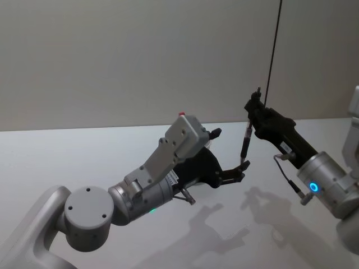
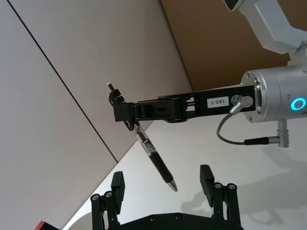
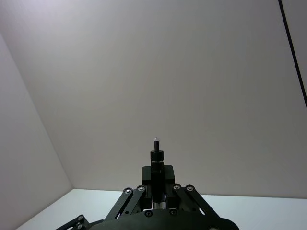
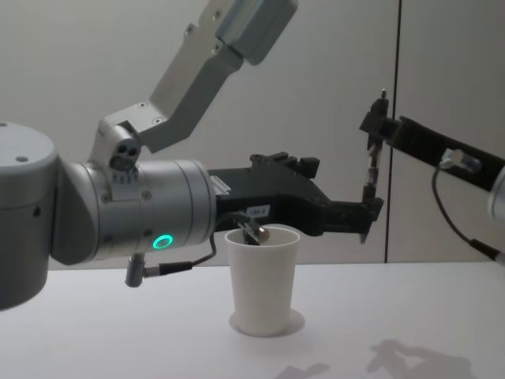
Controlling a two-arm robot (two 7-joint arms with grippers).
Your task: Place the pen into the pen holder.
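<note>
Pen, slim black barrel (image 2: 153, 156), hangs tip-down in midair, its top pinched in the right gripper (image 2: 125, 111). Left gripper (image 2: 163, 184) waits spread wide, tip between its fingers, untouched. White tapered paper cup (image 4: 263, 279) stands upright on the bare white table (image 4: 410, 316), its rim partly hidden by the left arm.

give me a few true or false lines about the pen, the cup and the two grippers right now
1. The right gripper holds the pen by its upper end. True.
2. The pen already stands in the paper cup. False: it hangs in the air, off to the cup's right in the chest view.
3. The left gripper is open, its fingers either side of the pen's tip. True.
4. The cup lies on its side. False: it stands upright on the table.
</note>
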